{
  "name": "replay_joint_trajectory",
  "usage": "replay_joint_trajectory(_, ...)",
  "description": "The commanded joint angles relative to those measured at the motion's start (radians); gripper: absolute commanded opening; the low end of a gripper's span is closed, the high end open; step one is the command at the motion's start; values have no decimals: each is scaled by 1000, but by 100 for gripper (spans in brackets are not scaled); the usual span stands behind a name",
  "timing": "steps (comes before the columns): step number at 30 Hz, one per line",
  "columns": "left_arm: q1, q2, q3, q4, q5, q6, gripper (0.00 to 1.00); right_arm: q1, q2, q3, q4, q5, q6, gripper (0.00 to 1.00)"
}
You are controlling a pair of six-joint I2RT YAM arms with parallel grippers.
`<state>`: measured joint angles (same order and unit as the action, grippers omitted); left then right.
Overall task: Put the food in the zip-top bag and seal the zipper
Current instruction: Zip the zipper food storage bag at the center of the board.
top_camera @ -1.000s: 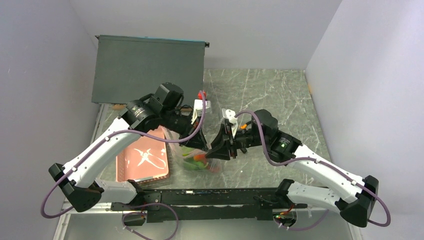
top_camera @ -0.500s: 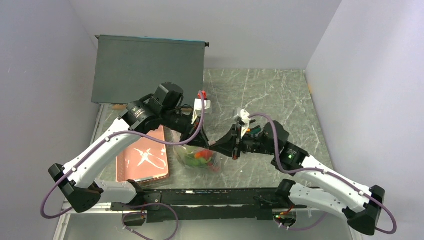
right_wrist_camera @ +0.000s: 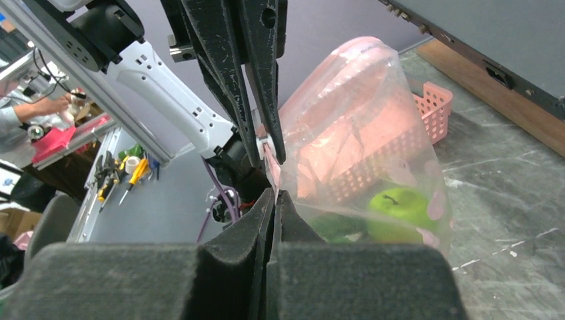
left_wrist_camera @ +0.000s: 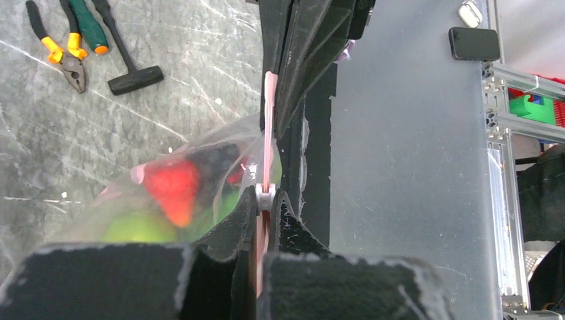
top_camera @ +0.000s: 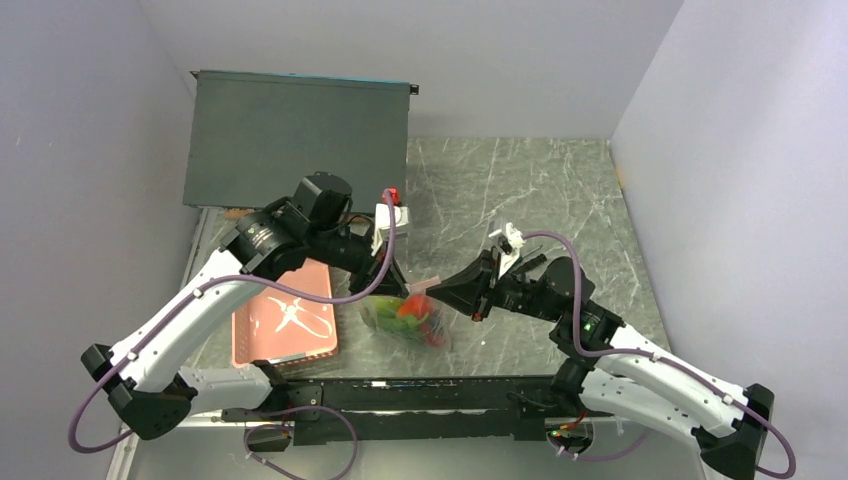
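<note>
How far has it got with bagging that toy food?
Done: the green apple and red fruit sit inside the zip-top bag. In hand: the left gripper and right gripper are both shut on the pink zipper. Left: sealing it; I cannot tell how much is closed.

Robot lab: aluminium framing (left_wrist_camera: 504,220), pliers (left_wrist_camera: 70,67)

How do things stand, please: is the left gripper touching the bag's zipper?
Touching. The left wrist view shows the left gripper shut on the zipper, jaws pressed against both its sides.
</note>
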<state>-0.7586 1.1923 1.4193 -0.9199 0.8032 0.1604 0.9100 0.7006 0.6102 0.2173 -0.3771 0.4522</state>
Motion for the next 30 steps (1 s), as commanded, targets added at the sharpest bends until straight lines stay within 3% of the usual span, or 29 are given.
replay_joint_trajectory(1,14,-67,-17,-48,-97,-10,0,-14,30,149,-78,-80,-121,0)
replay_joint_trajectory(3,14,-95,-29,18,-146,-54,0,-14,86,247,-233,-141,-183,0)
replay_joint_trajectory(4,14,-103,-31,40,-149,-67,0,-13,105,280,-293,-151,-203,5)
replay_joint_trajectory(7,14,-105,-31,55,-106,-71,0,-15,135,334,-383,-157,-246,38)
replay_joint_trajectory(10,13,-97,-30,49,-86,-67,0,-13,158,369,-403,-187,-254,60)
replay_joint_trajectory(14,13,-111,-38,76,-67,-72,0,-15,234,441,-446,-238,-268,63)
replay_joint_trajectory(17,14,-109,-28,71,-49,-71,0,-14,295,486,-456,-292,-271,60)
replay_joint_trajectory(21,14,-86,0,37,-41,-61,0,-13,345,517,-465,-345,-274,44)
replay_joint_trajectory(24,12,-80,1,41,-34,-61,0,-14,346,509,-436,-346,-261,24)
replay_joint_trajectory(26,14,-83,-4,48,-30,-64,0,-14,333,496,-409,-318,-241,3)
replay_joint_trajectory(30,14,-84,-4,34,-50,-63,0,-14,293,463,-410,-168,-199,0)
